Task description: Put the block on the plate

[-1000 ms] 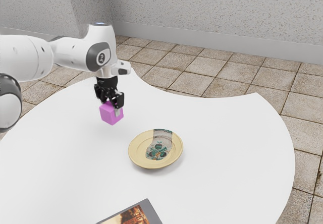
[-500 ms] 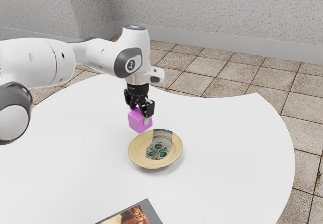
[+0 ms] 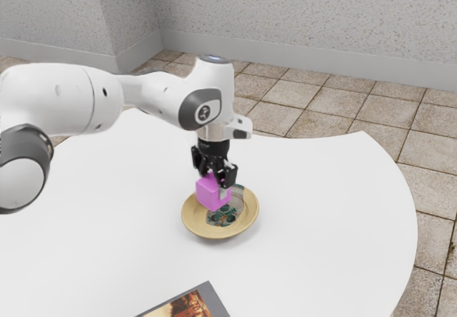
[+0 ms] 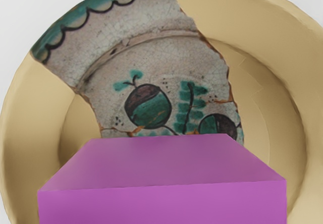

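Observation:
My gripper [image 3: 217, 187] is over the plate in the exterior view, its fingers closed on two sides of the magenta block [image 3: 211, 193]. The cream plate [image 3: 194, 219] has a patterned, green-painted part and lies flat on the table. The block covers part of the plate's far half; whether its underside touches the plate I cannot tell. In the wrist view the block [image 4: 161, 204] looms large below the hand, with the plate [image 4: 280, 37] behind it.
A dark-edged book or picture [image 3: 187, 306] lies on the white round table [image 3: 321, 224] near the exterior view's bottom edge. The table's curved edge and a tiled floor [image 3: 364, 110] lie beyond.
My hand has carried the block toward the exterior view's right from its earlier spot short of the plate, then lower, and it is now over the plate.

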{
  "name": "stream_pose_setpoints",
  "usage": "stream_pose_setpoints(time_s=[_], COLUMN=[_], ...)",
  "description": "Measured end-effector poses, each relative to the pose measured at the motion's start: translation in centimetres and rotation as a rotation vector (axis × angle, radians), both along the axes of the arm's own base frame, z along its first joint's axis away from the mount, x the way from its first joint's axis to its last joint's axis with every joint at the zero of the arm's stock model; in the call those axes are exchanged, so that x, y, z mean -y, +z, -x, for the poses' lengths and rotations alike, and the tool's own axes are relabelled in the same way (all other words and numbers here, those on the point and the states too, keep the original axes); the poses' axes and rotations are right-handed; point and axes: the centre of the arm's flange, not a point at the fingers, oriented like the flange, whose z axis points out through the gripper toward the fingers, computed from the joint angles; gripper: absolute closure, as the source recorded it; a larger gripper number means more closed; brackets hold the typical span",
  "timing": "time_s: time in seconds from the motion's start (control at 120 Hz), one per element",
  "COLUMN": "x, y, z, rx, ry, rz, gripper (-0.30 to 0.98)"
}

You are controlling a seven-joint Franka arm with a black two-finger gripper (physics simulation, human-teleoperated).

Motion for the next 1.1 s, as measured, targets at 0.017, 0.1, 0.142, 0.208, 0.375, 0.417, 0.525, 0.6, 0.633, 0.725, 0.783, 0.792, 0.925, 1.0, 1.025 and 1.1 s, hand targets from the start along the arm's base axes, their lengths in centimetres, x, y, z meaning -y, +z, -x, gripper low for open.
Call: stream_pose_setpoints(time_s=[0.017, 0.1, 0.142, 0.208, 0.375, 0.417, 0.525, 0.6, 0.633, 0.725, 0.783, 0.792, 0.925, 1.0, 1.025, 1.1], x=[0.1, 0.5, 0.6, 1.0, 1.5, 1.6, 1.6, 1.6, 1.7, 1.8, 1.8, 1.8, 2.0, 2.0, 2.1, 2.4], y=[-0.1, -0.9, -1.2, -1.8, -3.0, -3.2, -3.3, -3.1, -3.0, -2.7, -2.5, -2.4, -1.3, -0.5, -0.1, 1.0], z=[0.0, 0.3, 0.3, 0.2, 0.0, -0.1, -0.1, -0.2, -0.2, -0.2, -0.2, -0.2, -0.2, -0.1, 0.0, 0.2], rx=[0.000, -0.001, 0.002, 0.004, 0.008, 0.009, 0.012, 0.017, 0.019, 0.025, 0.028, 0.029, 0.044, 0.053, 0.059, 0.067], ry=[0.001, 0.008, 0.012, 0.014, 0.022, 0.025, 0.031, 0.033, 0.034, 0.034, 0.034, 0.035, 0.036, 0.036, 0.035, 0.030], rz=[0.000, 0.003, 0.005, 0.010, 0.020, 0.021, 0.025, 0.026, 0.027, 0.027, 0.027, 0.027, 0.031, 0.034, 0.035, 0.037], gripper=[0.32, 0.32, 0.32, 0.32, 0.32, 0.32, 0.21, 0.15, 0.13, 0.08, 0.06, 0.06, 0.03, 0.02, 0.02, 0.01])
